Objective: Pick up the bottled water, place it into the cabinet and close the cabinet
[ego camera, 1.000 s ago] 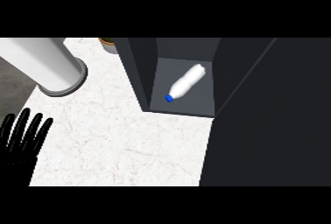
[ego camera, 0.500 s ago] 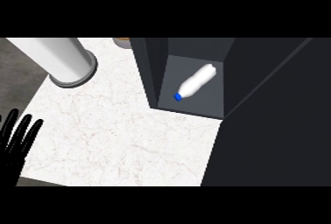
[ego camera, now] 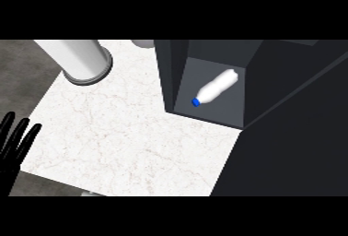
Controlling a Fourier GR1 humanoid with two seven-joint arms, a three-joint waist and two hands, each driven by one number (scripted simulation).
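My left hand [ego camera: 15,147]: low at the view's left edge, fingers straight, spread apart and pointing up; it holds nothing and touches nothing that I can see.
My right hand: it does not show anywhere in this view.
Water bottle [ego camera: 216,86]: well away from my left hand, up and to the right of it, lying on its side inside the cabinet.
Bottle cap [ego camera: 195,102]: blue, at the end of the bottle nearer my left hand, pointing down and to the left; the white body slants away up and to the right.
Cabinet [ego camera: 178,69]: dark, standing on the far right part of the counter from my hand; its front is open, so I see the grey floor inside, where the bottle lies.
Dark panel [ego camera: 292,138]: a big, nearly black surface filling the right side, beyond the cabinet from my hand; whether it is the door or a side wall I cannot tell.
Counter [ego camera: 129,138]: pale marbled top, beginning just right of my fingers and running to the cabinet.
White cylinder [ego camera: 78,57]: above my hand and a little to its right, with a grey rim at its lower end, set over the counter's far left corner; I cannot tell what it is.
Small grey thing [ego camera: 142,44]: at the top edge, just left of the cabinet, far from my hand; too cut off to name.
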